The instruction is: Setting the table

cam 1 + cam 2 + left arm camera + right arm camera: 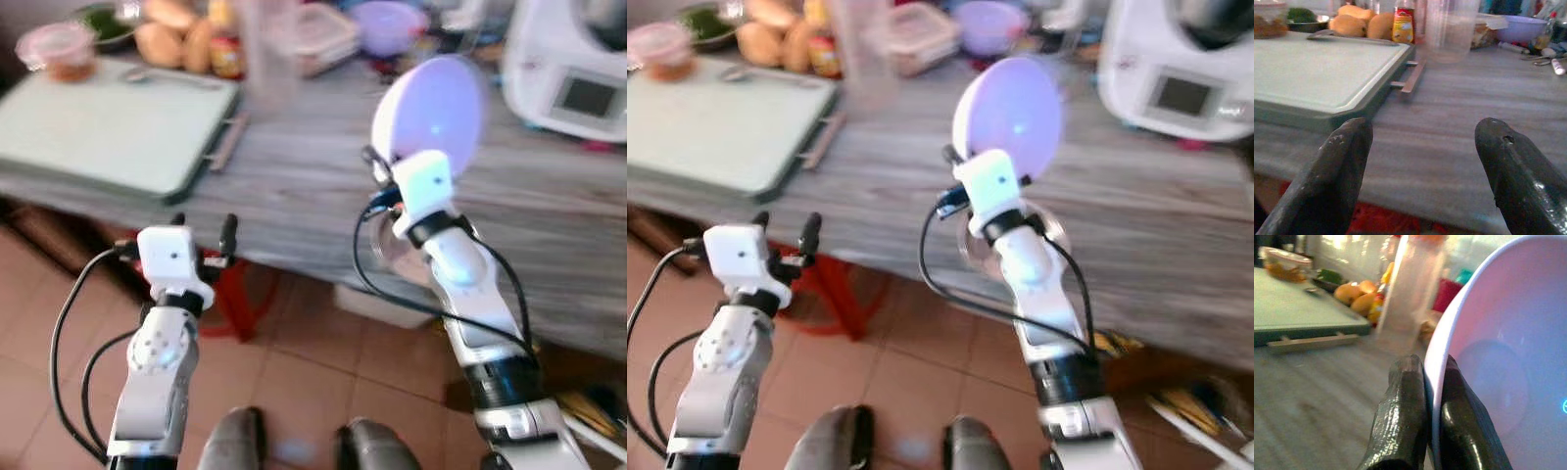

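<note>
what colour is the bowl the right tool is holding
Pale lilac, white at the rim; the bowl shows best in the right eye view.

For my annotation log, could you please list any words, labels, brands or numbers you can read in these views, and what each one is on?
No text can be read.
Bottle beside the cutting board: red and yellow label, print too blurred to read.
White appliance on the counter: grey display panel, nothing legible on it.
Bowl held in the right gripper: plain, no marking.
</note>
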### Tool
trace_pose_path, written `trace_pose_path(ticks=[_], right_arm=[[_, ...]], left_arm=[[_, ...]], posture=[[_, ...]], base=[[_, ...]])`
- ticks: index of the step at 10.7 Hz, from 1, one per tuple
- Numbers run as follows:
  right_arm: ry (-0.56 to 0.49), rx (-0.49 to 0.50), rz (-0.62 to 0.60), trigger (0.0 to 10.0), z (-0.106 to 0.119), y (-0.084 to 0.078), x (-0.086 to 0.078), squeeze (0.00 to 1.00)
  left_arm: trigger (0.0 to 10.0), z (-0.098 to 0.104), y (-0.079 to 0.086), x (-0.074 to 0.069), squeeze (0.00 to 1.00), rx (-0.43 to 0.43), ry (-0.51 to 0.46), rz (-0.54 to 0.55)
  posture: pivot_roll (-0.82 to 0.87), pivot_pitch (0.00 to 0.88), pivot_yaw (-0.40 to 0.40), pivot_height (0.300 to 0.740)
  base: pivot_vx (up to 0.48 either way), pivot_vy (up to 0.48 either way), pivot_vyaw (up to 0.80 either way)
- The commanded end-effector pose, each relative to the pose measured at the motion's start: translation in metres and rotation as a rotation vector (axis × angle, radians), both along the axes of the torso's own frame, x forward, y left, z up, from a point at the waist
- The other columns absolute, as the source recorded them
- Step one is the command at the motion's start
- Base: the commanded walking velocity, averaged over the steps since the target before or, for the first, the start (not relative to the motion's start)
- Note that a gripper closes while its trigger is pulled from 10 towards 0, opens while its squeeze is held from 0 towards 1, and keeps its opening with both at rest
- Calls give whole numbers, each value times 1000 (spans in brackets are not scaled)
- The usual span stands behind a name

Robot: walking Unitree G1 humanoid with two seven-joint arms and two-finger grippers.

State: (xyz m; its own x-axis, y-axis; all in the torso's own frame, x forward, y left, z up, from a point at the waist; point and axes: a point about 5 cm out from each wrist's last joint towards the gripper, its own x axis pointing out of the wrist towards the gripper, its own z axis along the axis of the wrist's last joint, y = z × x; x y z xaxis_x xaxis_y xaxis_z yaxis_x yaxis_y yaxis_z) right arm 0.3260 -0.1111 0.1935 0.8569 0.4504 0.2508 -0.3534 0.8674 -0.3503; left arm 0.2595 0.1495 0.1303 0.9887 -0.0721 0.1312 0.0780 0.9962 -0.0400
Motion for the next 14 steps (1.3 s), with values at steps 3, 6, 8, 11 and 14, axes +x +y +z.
trace_pose_path(ticks=[3, 6, 8, 11, 14], right_arm=[[107, -34, 145, 10000, -8, 19, 13, 0], [216, -115, 166, 10000, -17, 20, 27, 0], [254, -152, 156, 10000, -25, 13, 30, 0], [277, -180, 108, 10000, -28, 1, 35, 0], [257, -208, 93, 10000, -25, -1, 38, 1000]], left_arm=[[10000, -4, 4, -14, 0, 24, 24, 1], [10000, -3, 2, -16, 0, 20, 25, -3], [10000, -3, 2, -17, 0, 20, 31, -7], [10000, -4, 1, -17, 0, 20, 45, -22], [10000, -5, 1, -17, 0, 21, 53, -27]], posture=[[3, 208, -13, 740], [10, 214, -17, 740], [10, 217, -14, 740], [10, 217, -11, 740], [13, 211, -9, 740]], base=[[0, 0, 0], [0, 0, 0], [0, 0, 0], [0, 0, 0], [0, 0, 0]])
